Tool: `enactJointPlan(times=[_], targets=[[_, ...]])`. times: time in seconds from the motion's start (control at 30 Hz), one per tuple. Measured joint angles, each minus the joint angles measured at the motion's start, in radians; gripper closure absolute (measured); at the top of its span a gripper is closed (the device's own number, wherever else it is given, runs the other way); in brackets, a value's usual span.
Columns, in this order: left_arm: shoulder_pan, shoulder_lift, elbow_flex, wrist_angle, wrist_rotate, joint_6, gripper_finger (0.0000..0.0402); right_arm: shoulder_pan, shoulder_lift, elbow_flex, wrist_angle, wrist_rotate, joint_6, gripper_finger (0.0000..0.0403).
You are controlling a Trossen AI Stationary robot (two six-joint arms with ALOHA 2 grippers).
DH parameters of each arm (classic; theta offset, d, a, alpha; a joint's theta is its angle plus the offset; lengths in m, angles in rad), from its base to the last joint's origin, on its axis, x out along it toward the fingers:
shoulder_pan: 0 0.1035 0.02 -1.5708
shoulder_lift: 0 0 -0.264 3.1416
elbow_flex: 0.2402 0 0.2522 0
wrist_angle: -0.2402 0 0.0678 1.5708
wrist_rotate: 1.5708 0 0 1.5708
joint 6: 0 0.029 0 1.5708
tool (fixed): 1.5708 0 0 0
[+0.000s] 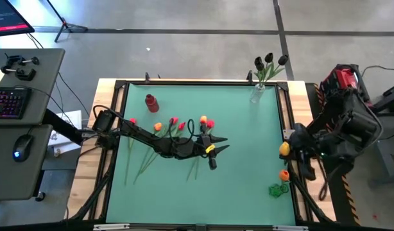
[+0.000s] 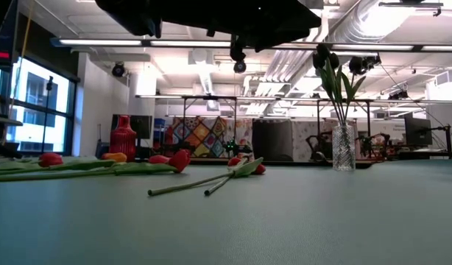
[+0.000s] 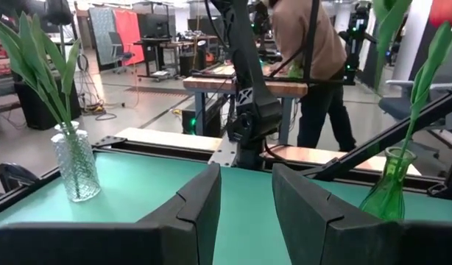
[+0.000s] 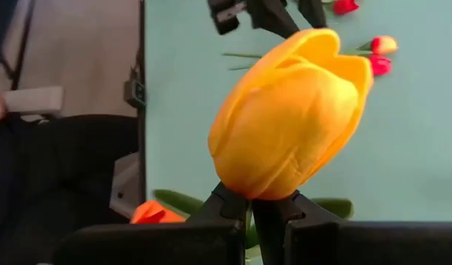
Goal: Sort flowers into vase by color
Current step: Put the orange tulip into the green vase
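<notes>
**A:** How many vases stand on the green table mat (image 1: 242,167)?

**B:** Three. A ribbed clear glass vase (image 1: 258,94) at the far edge holds three near-black tulips (image 1: 269,61). A squat red ribbed vase (image 1: 151,102) stands empty, far left. A smooth green glass vase (image 1: 276,189) near the right edge holds one orange tulip (image 1: 284,174).

**A:** And the loose flowers?

**B:** About six red and orange tulips (image 1: 174,123) lie flat mid-table, thin green stems fanned toward the near edge.

**A:** The arms?

**B:** The left gripper (image 1: 217,146) hovers over them, its blocky dark fingers (image 3: 200,210) apart with nothing between. The right gripper (image 1: 288,151), at the right edge, is clamped on the stem just under a plump, waxy yellow tulip head (image 4: 291,126).
</notes>
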Motion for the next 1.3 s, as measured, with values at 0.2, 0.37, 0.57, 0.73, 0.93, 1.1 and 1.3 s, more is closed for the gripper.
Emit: enactJointPlan(times=[0.2, 0.37, 0.57, 0.73, 0.93, 1.1, 1.3], targets=[[0.002, 0.0, 0.0, 0.0, 0.0, -0.005, 0.0289, 0.05, -0.001, 0.084, -0.014, 0.083, -0.001, 0.0403], [0.002, 0.0, 0.0, 0.0, 0.0, -0.005, 0.0289, 0.076, -0.001, 0.139, -0.015, 0.128, -0.006, 0.0403], [0.002, 0.0, 0.0, -0.003, 0.0, -0.005, 0.0289, 0.1, 0.006, 0.109, -0.001, 0.136, 0.028, 0.0403], [0.004, 0.0, 0.0, -0.045, -0.012, -0.076, 0.0289, 0.136, 0.021, 0.039, 0.0, 0.144, 0.115, 0.0403], [0.015, 0.0, 0.0, -0.118, -0.012, -0.159, 0.0289, 0.177, 0.051, -0.024, 0.024, 0.181, 0.162, 0.0395], [0.015, 0.0, 0.0, -0.128, -0.014, -0.164, 0.0289, 0.205, 0.067, -0.055, 0.024, 0.185, 0.211, 0.0355], [0.014, 0.0, 0.0, -0.128, -0.014, -0.163, 0.0289, 0.237, 0.067, -0.084, 0.023, 0.182, 0.277, 0.0292]])
